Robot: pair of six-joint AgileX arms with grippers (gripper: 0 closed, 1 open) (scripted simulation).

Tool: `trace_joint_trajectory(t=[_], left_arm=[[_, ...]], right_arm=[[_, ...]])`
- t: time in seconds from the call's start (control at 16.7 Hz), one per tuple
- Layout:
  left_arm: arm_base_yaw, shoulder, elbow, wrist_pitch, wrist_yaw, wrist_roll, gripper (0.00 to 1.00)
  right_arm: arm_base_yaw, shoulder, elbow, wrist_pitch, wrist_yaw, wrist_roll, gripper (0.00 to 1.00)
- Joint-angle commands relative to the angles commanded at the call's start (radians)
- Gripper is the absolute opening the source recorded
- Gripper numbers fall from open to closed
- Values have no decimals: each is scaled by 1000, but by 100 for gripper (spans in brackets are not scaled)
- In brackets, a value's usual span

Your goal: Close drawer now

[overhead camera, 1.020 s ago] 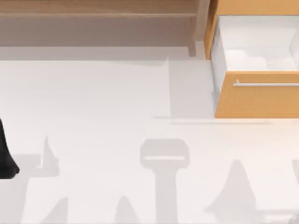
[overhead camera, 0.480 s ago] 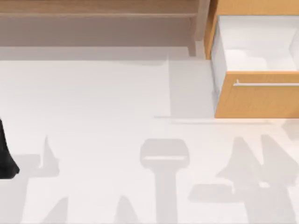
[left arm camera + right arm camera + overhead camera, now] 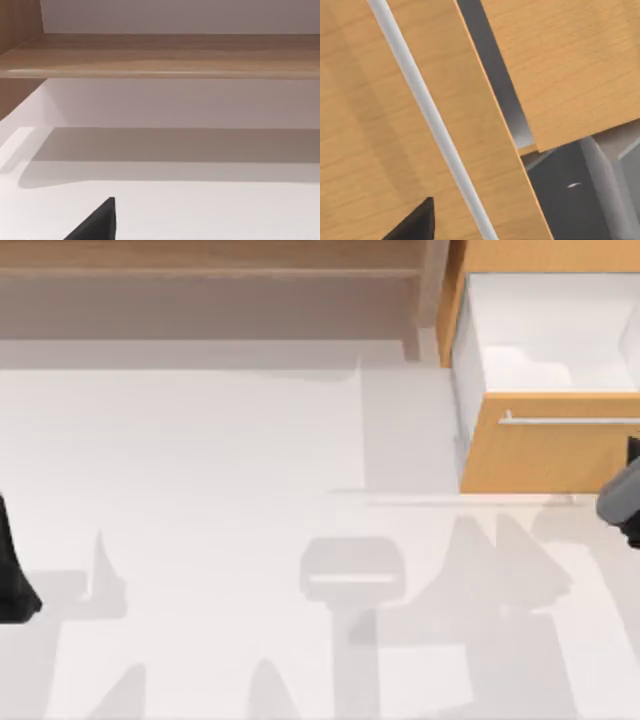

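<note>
my left arm (image 3: pixel 15 575) sits parked at the table's (image 3: pixel 220 470) left edge, and i cannot tell how its fingers stand. the long shelf (image 3: pixel 200 270) runs along the back. at the back right the drawer (image 3: pixel 545 455) is pulled out, white inside, its silver handle (image 3: pixel 570 421) across the front. my right gripper (image 3: pixel 622 495) is at the right edge, near the drawer front; i cannot tell if it is spread or pressed together

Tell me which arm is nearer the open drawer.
Right. The right hand is at the table's right edge, just in front of the drawer and its front panel, with the silver handle close in its wrist view. The left hand sits parked at the far left edge.
</note>
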Motion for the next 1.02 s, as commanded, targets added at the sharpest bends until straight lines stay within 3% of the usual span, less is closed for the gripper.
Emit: trace_joint_trajectory(t=[0.24, 0.42, 1.02], left_arm=[[0, 0, 0, 0, 0, 0, 100], [0, 0, 0, 0, 0, 0, 100], [0, 0, 0, 0, 0, 0, 100]], right_arm=[[139, 179, 10, 168, 161, -251, 100], [193, 258, 20, 242, 240, -364, 100], [185, 282, 65, 224, 240, -388, 100]])
